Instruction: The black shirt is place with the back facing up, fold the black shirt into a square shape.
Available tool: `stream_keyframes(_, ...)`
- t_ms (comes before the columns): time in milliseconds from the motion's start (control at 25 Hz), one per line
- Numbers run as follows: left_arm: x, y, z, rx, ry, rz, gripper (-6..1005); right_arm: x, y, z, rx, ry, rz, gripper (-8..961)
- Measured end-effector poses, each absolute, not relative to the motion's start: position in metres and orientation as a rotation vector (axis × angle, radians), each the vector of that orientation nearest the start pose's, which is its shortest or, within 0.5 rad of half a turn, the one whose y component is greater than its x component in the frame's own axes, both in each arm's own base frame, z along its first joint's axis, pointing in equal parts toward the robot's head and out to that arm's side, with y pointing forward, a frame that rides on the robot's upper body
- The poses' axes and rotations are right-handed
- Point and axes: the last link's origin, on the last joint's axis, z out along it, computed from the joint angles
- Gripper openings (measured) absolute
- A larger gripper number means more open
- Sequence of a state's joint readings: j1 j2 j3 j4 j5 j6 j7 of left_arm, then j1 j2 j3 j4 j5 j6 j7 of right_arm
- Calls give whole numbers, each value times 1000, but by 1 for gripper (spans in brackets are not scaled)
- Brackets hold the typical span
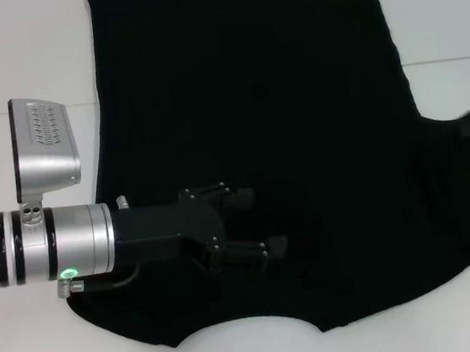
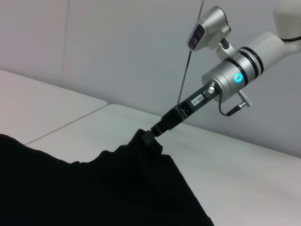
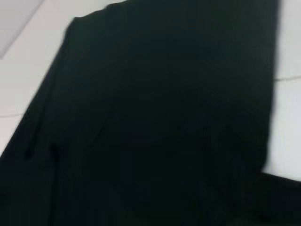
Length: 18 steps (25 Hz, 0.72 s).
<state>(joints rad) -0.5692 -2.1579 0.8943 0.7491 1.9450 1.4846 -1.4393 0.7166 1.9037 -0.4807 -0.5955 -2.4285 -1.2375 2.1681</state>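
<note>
The left tool point(image 1: 261, 221) reaches in from the left over the black shirt point(image 1: 296, 118), its two fingers point(image 1: 242, 197) spread apart above the fabric near the neckline end. The right tool point(image 2: 149, 135) sits at the shirt's right edge, pressed together on a raised bunch of sleeve cloth, pinching it just above the surface point(image 1: 17, 48). The shirt lies spread flat on this white surface, its curved neckline toward the robot and its hem at the far side, left sleeve already folded in.
</note>
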Motion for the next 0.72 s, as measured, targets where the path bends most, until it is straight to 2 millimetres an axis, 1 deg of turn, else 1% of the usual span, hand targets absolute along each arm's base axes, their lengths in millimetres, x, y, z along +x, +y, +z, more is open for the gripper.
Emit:
stream_keyframes(200,-212,340,-37,-2848,-520,-673,939,275,424,57,-2263,1384,297,10)
stream_keyframes(400,-212,341,-36,-2846,-521,-672,938,247,431,35,-2376,1305,227,11)
stream_keyframes(560,-212,342,-36,-2839,-524,-668,938,234,430,23,-2468,1245,141,12)
stream_keyframes(720,-214,344,-35,-2825,-531,-660,937,227,426,19,-2532,1211,98,76)
